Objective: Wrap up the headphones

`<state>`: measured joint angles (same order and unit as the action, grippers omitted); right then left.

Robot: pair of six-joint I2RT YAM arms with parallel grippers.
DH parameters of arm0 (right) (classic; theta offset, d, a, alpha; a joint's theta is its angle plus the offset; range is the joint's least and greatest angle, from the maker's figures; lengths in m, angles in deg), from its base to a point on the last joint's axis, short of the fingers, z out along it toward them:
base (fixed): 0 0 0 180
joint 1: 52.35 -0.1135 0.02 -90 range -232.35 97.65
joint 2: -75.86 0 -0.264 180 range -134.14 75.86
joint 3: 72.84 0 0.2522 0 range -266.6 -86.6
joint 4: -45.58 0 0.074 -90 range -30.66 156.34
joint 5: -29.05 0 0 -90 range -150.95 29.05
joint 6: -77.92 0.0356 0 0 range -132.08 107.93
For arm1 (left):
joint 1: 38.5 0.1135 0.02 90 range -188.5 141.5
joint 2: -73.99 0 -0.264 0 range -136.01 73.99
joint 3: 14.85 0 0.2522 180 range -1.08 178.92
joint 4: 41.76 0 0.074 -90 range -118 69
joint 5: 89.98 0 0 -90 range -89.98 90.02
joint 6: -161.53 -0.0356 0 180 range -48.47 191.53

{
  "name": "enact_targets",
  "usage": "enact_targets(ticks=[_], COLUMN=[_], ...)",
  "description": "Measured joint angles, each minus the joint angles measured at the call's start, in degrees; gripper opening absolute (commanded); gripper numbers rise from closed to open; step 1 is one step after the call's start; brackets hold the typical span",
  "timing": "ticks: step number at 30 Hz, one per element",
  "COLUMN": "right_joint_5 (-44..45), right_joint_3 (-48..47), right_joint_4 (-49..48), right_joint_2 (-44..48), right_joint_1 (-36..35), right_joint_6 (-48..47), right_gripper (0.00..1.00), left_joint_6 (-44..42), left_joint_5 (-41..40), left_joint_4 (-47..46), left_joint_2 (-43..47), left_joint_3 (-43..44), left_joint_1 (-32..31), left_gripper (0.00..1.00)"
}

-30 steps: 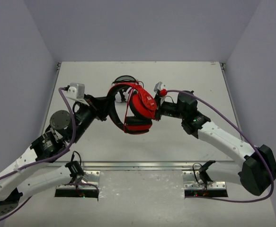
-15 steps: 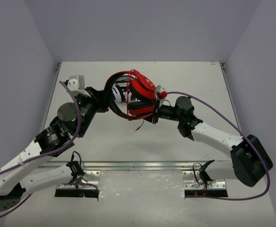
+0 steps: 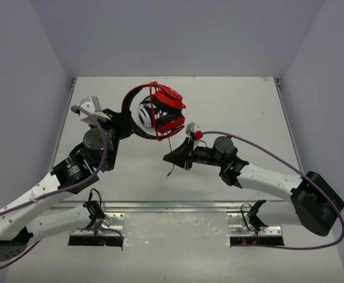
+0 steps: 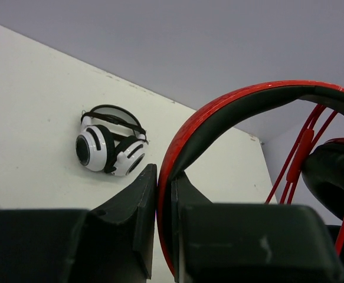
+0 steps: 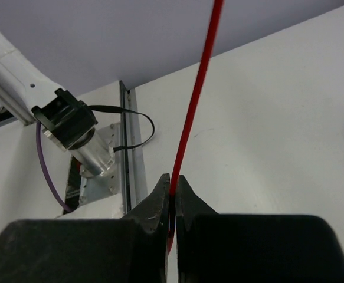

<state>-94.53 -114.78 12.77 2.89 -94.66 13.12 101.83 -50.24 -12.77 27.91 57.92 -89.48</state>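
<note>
The red headphones (image 3: pixel 167 105) hang in the air above the table's middle back, several turns of red cable (image 3: pixel 153 106) round the headband. My left gripper (image 3: pixel 126 124) is shut on the headband, which rises from between the fingers in the left wrist view (image 4: pixel 231 115). My right gripper (image 3: pixel 170 157) is shut on the cable (image 5: pixel 196 100), nearer and lower than the headphones. The cable runs taut from the headphones down to it. A short loose end (image 3: pixel 170 171) hangs below the jaws.
White-and-black headphones (image 4: pixel 108 147) lie on the table behind the red ones, partly hidden in the top view (image 3: pixel 144 114). A metal rail (image 3: pixel 177 206) runs along the table's near edge with both arm bases beside it. Grey walls enclose the left, right and back sides.
The left gripper has moved and turned the headphones toward the back left. The right gripper has drawn away from them toward the near side, pulling the cable taut.
</note>
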Motion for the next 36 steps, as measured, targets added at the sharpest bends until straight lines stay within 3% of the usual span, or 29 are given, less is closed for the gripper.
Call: enact_targets(ticks=[9, 16, 23, 28, 36], right_joint_5=[9.75, 21.90, 33.14, 36.00, 35.93], right_joint_3=[2.16, -7.08, -16.02, -20.20, -30.56], right_joint_4=[-2.21, 13.81, 32.50, 45.51, 68.37], right_joint_2=[3.23, 3.30, 3.41, 3.54, 0.09], right_joint_1=[-9.70, -20.39, -25.51, -26.25, -26.25], right_joint_6=[-4.37, -15.65, -25.86, -32.04, -43.91], right_gripper=[0.01, 0.01, 0.01, 0.01, 0.01], left_joint_6=[6.27, 7.69, 7.28, 1.42, -6.88], left_joint_5=[-6.14, -12.26, -17.07, -13.20, 2.86], left_joint_4=[0.66, 4.85, 6.58, 2.51, -3.15], left_joint_2=[-3.19, -8.46, -10.80, -13.05, -23.63], left_joint_3=[-1.01, -1.03, -4.63, -10.54, -11.56], left_joint_1=[-0.13, -0.33, -0.33, 0.48, 3.93], left_gripper=[0.00, 0.00, 0.00, 0.00, 0.00])
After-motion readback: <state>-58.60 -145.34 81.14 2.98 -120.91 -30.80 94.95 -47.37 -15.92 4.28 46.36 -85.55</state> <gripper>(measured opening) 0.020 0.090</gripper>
